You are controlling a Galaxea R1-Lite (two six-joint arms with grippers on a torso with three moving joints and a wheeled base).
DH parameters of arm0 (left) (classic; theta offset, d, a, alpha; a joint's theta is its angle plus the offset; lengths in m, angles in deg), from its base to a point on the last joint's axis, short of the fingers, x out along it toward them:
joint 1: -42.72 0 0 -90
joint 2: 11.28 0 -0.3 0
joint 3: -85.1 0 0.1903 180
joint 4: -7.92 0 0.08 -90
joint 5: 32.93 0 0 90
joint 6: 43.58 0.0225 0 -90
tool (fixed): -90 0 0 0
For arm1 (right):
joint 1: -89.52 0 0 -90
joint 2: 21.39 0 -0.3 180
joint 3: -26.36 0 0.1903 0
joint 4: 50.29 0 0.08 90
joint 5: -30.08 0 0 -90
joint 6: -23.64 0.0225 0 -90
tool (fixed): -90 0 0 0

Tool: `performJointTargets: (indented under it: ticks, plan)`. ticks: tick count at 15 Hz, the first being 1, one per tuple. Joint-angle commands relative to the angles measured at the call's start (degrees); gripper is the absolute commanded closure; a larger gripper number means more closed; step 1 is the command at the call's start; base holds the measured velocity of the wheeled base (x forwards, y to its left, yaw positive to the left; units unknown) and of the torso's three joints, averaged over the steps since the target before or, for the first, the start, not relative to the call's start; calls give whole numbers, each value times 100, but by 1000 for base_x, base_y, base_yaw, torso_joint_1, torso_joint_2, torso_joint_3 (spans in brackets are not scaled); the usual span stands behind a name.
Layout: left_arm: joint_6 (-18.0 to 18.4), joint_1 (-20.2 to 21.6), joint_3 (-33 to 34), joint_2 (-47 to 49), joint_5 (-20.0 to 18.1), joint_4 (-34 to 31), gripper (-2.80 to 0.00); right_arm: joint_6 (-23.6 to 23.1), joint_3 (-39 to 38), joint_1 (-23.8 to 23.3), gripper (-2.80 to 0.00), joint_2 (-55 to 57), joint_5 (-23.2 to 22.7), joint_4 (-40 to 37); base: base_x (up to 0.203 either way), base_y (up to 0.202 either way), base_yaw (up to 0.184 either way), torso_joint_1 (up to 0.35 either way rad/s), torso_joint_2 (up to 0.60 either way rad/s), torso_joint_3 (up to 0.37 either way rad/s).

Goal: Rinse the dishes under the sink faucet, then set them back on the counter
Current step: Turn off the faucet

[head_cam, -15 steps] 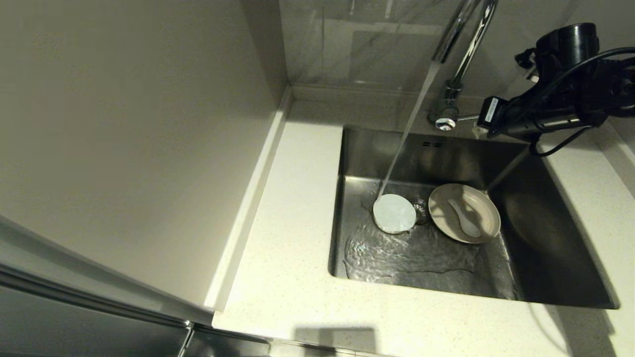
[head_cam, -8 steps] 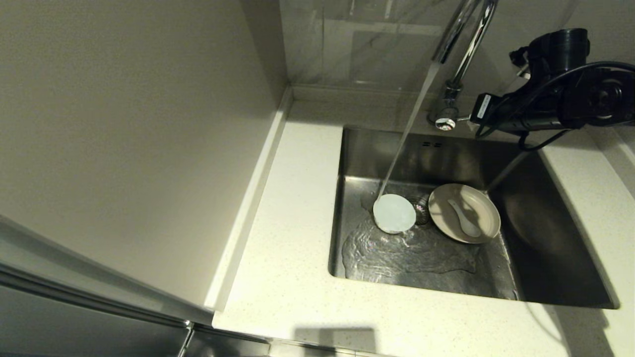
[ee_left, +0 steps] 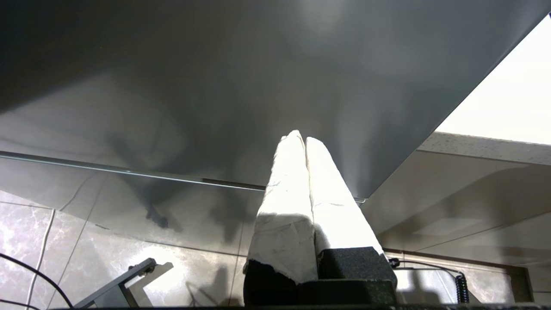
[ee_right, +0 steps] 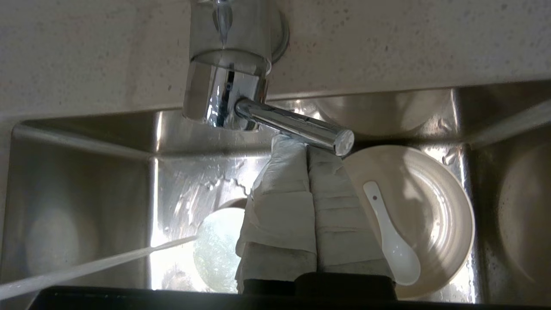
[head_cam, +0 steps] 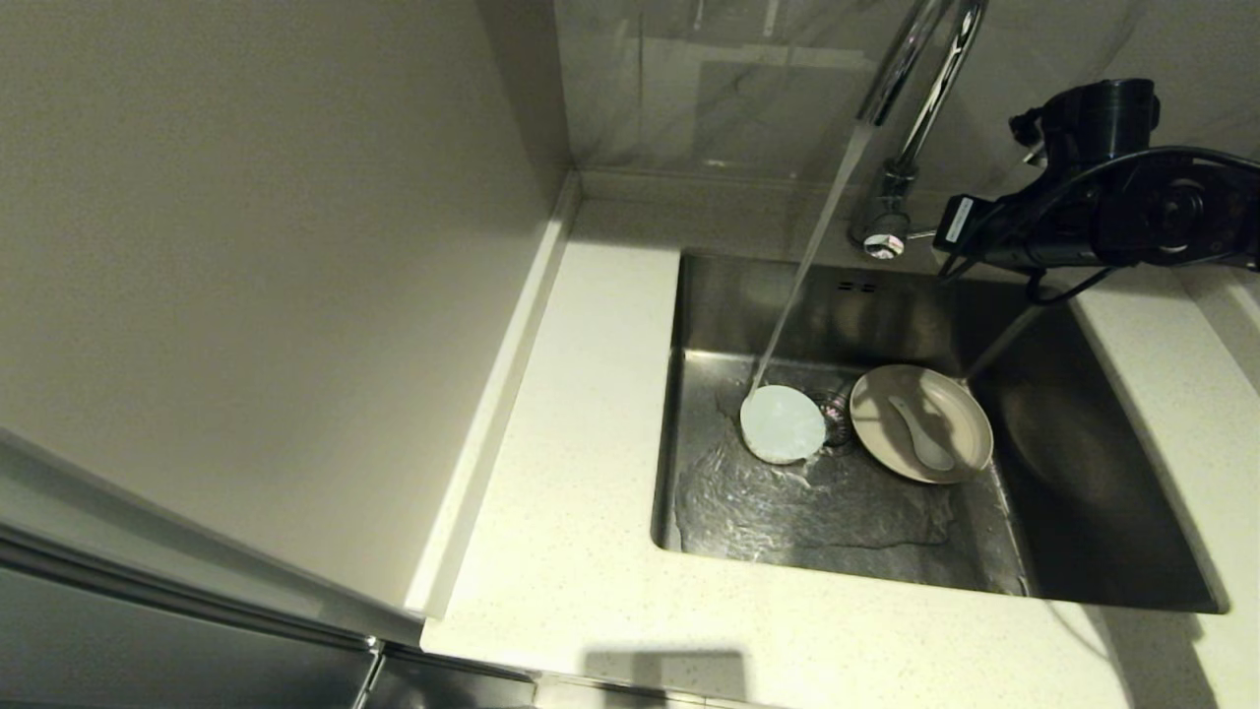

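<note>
Three white dishes in the sink (head_cam: 1083, 512): bowl (head_cam: 783, 424) brimming under the stream; spoon (ee_right: 391, 234) in plate (ee_right: 434, 206), both beyond the right gripper (ee_right: 306, 144), pressed shut, seemingly touching the faucet (ee_right: 226, 92) lever.

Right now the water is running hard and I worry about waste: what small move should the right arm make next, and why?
Probably nudge the lever to cut the flow. The shut right gripper sits just under it, while water from the faucet overfills the bowl and spreads across the sink. The plate and spoon lie beside the stream.
</note>
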Motion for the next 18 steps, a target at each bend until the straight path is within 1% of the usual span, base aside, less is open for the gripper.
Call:
performJointTargets:
  ticks: [1,6,11,12,18]
  plan:
    - [-3,0,0,-18,3,2,0,12,9,-25,0,18,0,92,0,0,0,0,0,0]
    - [-3,0,0,-18,3,2,0,12,9,-56,0,0,-36,163,0,0,0,0,0,0]
    - [-3,0,0,-18,3,2,0,3,9,-47,0,-61,-175,171,0,0,0,0,0,0]
    - [-3,0,0,-18,0,2,0,-55,18,-47,0,-70,-232,175,0,0,0,0,0,0]
    - [-3,0,0,-18,3,2,0,-317,9,-38,0,36,-325,858,0,0,0,0,0,0]
